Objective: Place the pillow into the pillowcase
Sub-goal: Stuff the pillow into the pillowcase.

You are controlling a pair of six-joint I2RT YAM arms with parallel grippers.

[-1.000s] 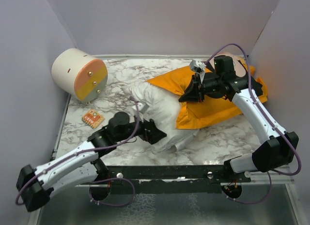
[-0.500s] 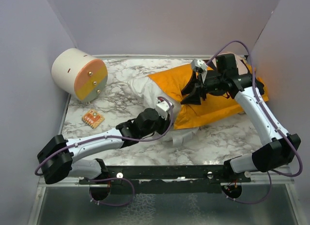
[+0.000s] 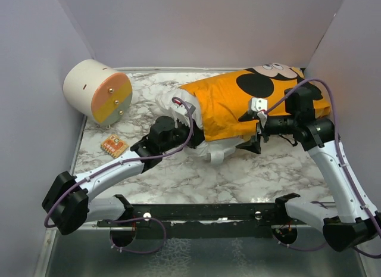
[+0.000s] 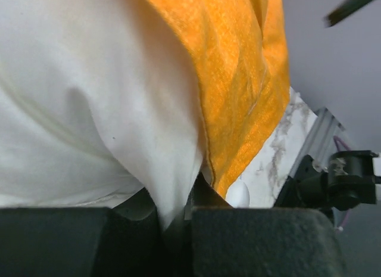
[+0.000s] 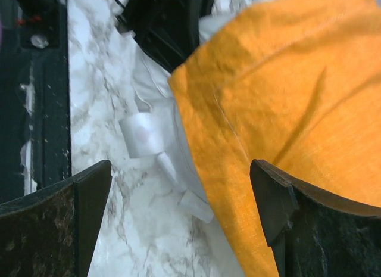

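Note:
The orange pillowcase [image 3: 238, 101] lies at the back right, part of a Mickey face showing on top. It covers most of the white pillow [image 3: 189, 113], whose left end and lower corner stick out of its opening. My left gripper [image 3: 191, 136] is at that exposed end, shut on a fold of pillow fabric [image 4: 169, 187] beside the pillowcase hem [image 4: 238, 86]. My right gripper [image 3: 246, 133] hovers open over the pillowcase's front edge. Between its fingers [image 5: 65, 217] I see the orange cloth [image 5: 286, 92], the pillow's white labels [image 5: 146, 134] and bare marble.
A cream-and-orange cylinder [image 3: 98, 91] lies on its side at the back left. A small orange card [image 3: 114, 145] sits on the marble table [image 3: 178, 176] in front of it. Grey walls close in three sides; a black rail [image 3: 208, 212] runs along the near edge.
My left gripper swung in to the pillow's exposed end and shut on it. My right gripper let go of the pillowcase, opened and moved to its front edge. The pillowcase now covers more pillow.

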